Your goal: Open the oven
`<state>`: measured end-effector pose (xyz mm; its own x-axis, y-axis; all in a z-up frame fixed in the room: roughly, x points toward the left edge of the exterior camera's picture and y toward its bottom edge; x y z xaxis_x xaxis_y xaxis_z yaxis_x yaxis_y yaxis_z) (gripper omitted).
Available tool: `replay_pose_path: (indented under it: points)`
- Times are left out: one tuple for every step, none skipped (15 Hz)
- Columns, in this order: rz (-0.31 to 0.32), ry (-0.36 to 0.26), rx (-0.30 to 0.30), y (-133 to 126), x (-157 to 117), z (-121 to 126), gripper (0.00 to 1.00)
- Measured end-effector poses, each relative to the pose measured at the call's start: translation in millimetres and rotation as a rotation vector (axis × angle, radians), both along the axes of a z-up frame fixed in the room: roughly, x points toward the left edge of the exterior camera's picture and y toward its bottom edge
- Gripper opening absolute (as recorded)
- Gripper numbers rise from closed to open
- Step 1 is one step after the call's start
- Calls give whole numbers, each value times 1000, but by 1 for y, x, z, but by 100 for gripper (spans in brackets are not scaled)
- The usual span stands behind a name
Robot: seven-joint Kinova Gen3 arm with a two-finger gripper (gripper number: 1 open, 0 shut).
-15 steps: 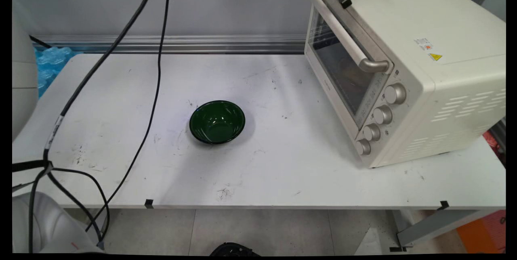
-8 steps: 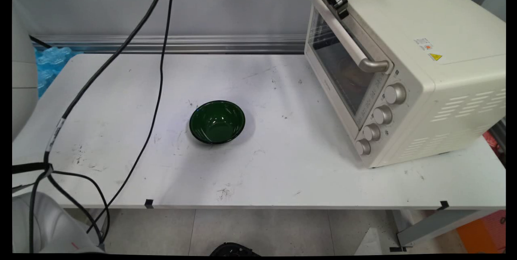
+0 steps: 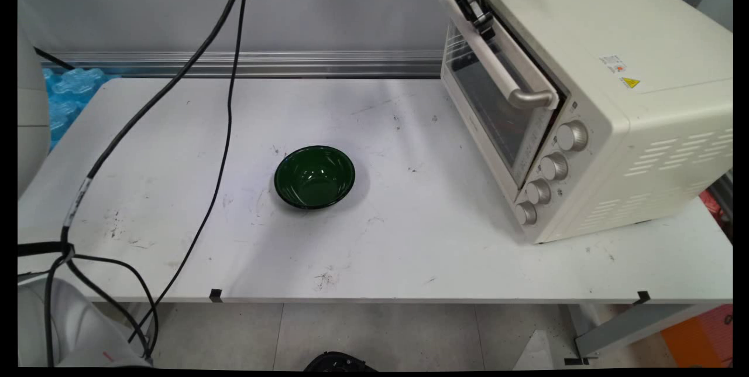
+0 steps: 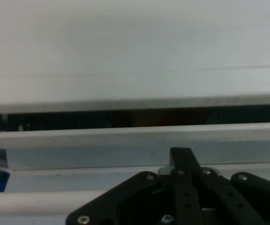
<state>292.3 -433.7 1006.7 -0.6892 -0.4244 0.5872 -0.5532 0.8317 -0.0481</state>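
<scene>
Right now I'm watching a cream toaster oven (image 3: 591, 102) sitting at the table's (image 3: 409, 248) right side, its glass door (image 3: 491, 102) standing slightly ajar with a dark gap along the top. My gripper (image 3: 477, 11) is touching the far end of the door handle (image 3: 503, 72); it is shut, but not closed around it. A green bowl (image 3: 315, 177) is resting mid-table, well apart.

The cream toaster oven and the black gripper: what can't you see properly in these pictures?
- Black gripper, main view: its upper part is cut off by the top edge.
- Inside the cream toaster oven: only a dark slit shows in the hand view; the main view's glass is too dim.
</scene>
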Motion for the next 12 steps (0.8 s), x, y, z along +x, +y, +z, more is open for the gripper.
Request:
replay_pose_path:
  points:
    - [0,-2,1,1,1,-1,0]
    - [1,-6,3,1,3,-2,0]
    - [1,-13,6,2,6,-4,0]
    - [1,-19,8,3,9,-5,0]
    - [3,-28,11,5,13,-6,0]
    - [4,-33,13,6,16,-7,0]
    - [5,-41,15,7,19,-8,0]
    - [5,-51,17,8,23,-9,0]
    - [5,-60,19,10,27,-10,0]
    - [7,-67,22,12,30,-11,0]
    - [9,-74,26,15,35,-13,0]
    - [10,-81,30,18,38,-15,0]
